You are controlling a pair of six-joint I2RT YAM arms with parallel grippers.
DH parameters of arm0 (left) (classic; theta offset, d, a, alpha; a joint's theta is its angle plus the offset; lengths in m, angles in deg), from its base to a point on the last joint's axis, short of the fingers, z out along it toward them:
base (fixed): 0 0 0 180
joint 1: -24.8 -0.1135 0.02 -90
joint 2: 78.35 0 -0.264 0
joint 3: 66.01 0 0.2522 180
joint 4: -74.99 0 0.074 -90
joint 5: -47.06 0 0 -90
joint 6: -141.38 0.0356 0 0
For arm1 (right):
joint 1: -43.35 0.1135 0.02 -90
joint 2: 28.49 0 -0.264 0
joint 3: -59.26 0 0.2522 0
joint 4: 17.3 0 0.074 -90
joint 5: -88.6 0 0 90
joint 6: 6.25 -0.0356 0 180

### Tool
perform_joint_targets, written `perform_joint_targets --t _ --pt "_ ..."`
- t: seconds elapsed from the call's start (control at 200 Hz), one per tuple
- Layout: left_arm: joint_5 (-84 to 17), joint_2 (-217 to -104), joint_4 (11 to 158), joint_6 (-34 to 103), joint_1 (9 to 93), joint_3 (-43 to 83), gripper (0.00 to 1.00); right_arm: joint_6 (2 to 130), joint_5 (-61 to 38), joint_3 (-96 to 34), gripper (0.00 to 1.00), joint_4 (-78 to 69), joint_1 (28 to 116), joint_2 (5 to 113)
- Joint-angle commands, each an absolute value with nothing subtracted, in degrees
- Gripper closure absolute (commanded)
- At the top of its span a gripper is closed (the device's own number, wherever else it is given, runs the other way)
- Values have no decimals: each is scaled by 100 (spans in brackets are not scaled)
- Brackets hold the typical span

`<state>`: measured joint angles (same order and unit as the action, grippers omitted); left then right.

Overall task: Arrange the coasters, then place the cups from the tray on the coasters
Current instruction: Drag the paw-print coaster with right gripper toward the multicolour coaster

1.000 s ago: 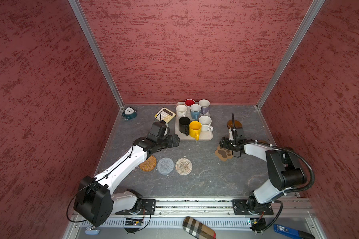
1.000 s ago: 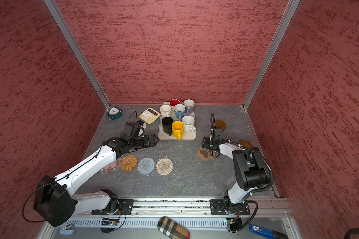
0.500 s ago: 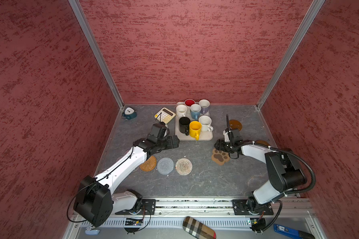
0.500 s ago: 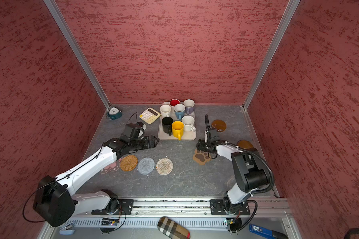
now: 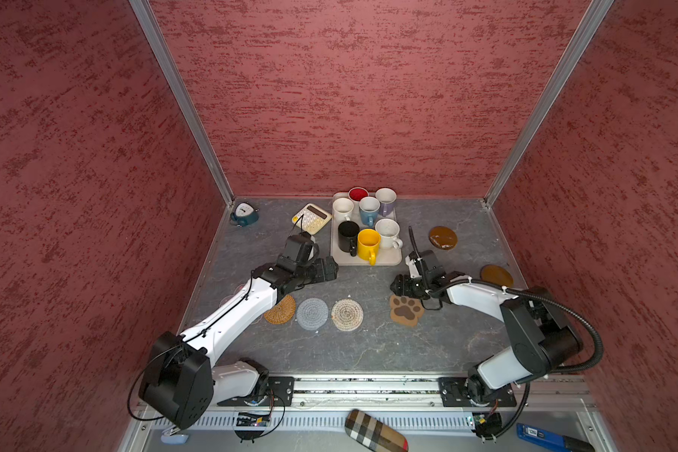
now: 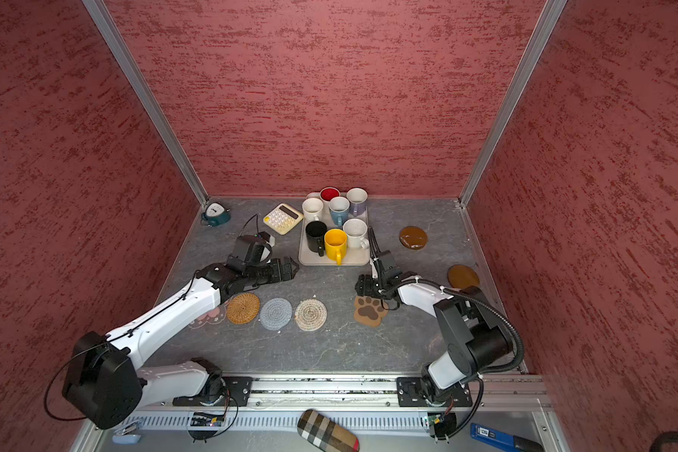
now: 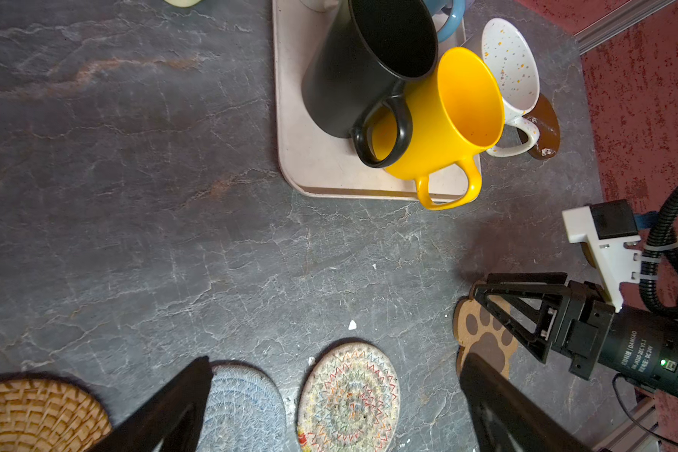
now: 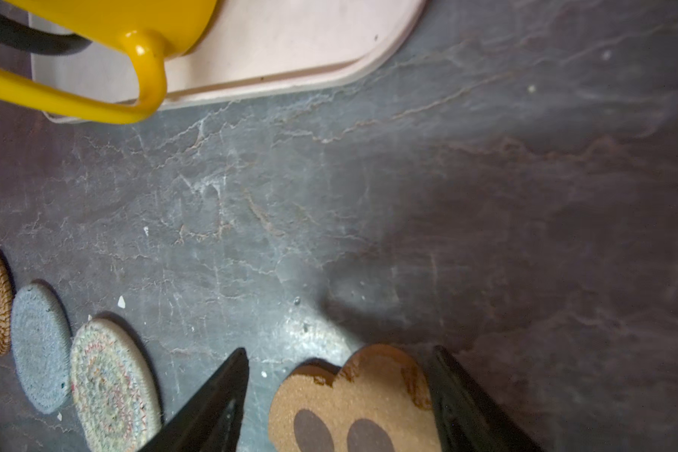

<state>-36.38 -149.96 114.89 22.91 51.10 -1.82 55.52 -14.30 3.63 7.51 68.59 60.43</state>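
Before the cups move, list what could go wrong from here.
The open right tool straddles the brown paw-print cork coaster; withdrawing could drag it askew. The handle of the black ceramic mug crowds the yellow ceramic mug on the beige rectangular tray, so lifting either may tip the other.

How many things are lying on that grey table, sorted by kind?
Tray: 1
Cups: 7, all on it
Coasters: 7, the pink coaster partly hidden
Calculator: 1
Small clock: 1
Total: 17
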Motion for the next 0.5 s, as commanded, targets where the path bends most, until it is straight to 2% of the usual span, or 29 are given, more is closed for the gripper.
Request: perform_joint_targets --t 0.0,0.286,0.496 --pt "-3568 -14923 11350 2263 5080 -255 1 5488 -1455 372 26 1036 6927 5885" --pt "-3607 -14816 11507 2281 5080 -212 1 5915 -819 -93 17 1882 6914 5385" --pt "-3662 -14796 11534 2290 5080 -206 0 6001 -661 206 14 2113 6883 5004"
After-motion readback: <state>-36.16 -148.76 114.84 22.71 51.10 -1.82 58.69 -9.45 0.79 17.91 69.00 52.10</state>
